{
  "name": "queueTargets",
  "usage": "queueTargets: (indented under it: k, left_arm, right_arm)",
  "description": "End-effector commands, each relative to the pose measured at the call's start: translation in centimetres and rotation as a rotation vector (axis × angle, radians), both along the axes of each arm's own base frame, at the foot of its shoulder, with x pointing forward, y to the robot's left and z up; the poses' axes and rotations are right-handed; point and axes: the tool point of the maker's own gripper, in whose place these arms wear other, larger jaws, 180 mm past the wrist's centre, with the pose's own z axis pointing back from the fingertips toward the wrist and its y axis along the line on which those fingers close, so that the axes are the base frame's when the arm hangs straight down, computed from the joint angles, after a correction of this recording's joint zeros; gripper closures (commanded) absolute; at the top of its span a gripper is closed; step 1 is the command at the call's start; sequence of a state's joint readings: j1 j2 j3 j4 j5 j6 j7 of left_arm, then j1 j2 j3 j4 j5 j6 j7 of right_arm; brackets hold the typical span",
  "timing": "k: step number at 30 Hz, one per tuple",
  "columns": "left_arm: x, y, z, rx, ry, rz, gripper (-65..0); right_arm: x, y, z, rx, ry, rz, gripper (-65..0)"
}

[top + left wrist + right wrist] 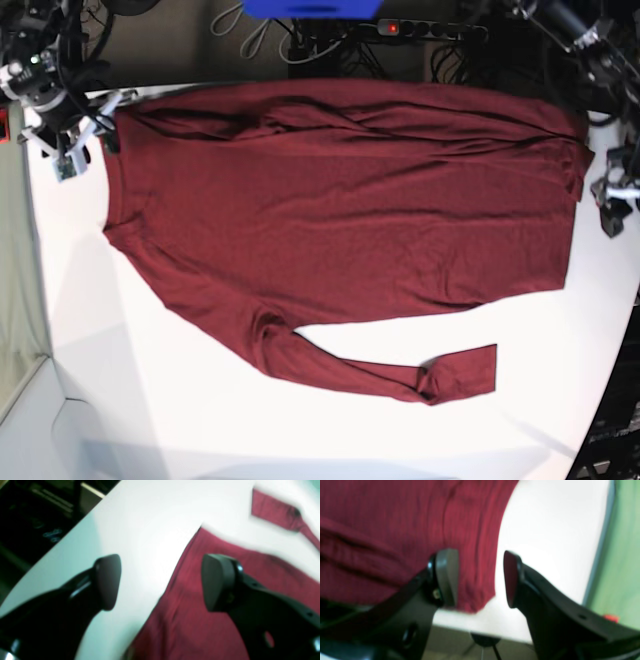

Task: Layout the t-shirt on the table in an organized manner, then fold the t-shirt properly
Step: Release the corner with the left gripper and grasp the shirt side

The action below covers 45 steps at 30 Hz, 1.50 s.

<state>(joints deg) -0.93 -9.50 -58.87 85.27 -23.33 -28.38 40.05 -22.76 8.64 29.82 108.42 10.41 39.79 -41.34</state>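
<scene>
Spreading the t-shirt (340, 220) flat looks like the step in hand: it lies across the far half of the white worktop (180, 420), body mostly smooth, one long sleeve trailing toward the near edge, some bunching along the far side. The left gripper (161, 582) hangs at one end over the shirt's edge, fingers spread wide, holding nothing. The right gripper (480, 577) sits at the opposite end, fingers apart, straddling a corner without pinching it. Next likely calls for straightening the sleeve and wrinkles before folding.

Lots of bare table (300, 430) near the front, past the t-shirt (340, 210). Cables (300, 40) crowded along the far edge.
</scene>
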Motion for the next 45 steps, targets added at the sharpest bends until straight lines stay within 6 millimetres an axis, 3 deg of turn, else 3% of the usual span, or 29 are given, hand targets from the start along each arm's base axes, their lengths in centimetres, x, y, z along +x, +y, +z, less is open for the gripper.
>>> queueTargets:
  k: [1,7,14,24,30,33,38,43,45]
  left_arm:
    - [1.3,1.0,2.1,0.033,-0.061,0.005,-48.1]
    - [7.1,-0.3,0.3,0.038,0.025,-0.085,-48.1]
    - [11.2,-0.4,-2.6,-0.029,0.026,-0.068,-48.1]
    - [13.0,-3.1,-7.9,-0.103,0.04,-0.079,-48.1]
    - [13.3,-4.4,-8.9,-0.103,0.04,-0.104,-47.0]
    - [13.6,-5.5,-9.2,-0.077,0.06,-0.153,-36.9]
    - [13.8,-5.9,-9.1,-0.072,0.053,-0.165,-16.0]
    - [13.9,-5.9,-8.8,-0.068,0.043,-0.168,-6.3]
    - [14.3,-5.3,-7.6,-0.042,0.019,-0.164,-2.2]
  right_arm:
    - [0.3,-0.1,0.9,-0.009,-0.027,0.012,-29.8]
    - [0.6,-0.1,1.1,-0.009,-0.038,0.013,-29.8]
    - [0.8,-0.3,1.3,-0.014,-0.043,0.01,-29.8]
    - [0.9,-1.2,1.7,-0.048,-0.04,0.025,-29.8]
    - [0.9,-1.3,1.7,-0.051,-0.039,0.026,-29.8]
    - [1.0,-1.3,1.7,-0.051,-0.042,0.026,-29.8]
    - [1.0,-1.3,1.7,-0.051,-0.042,0.026,-29.8]
    - [1.0,-1.3,1.7,-0.051,-0.042,0.026,-29.8]
    - [1.0,-1.3,1.7,-0.051,-0.042,0.026,-29.8]
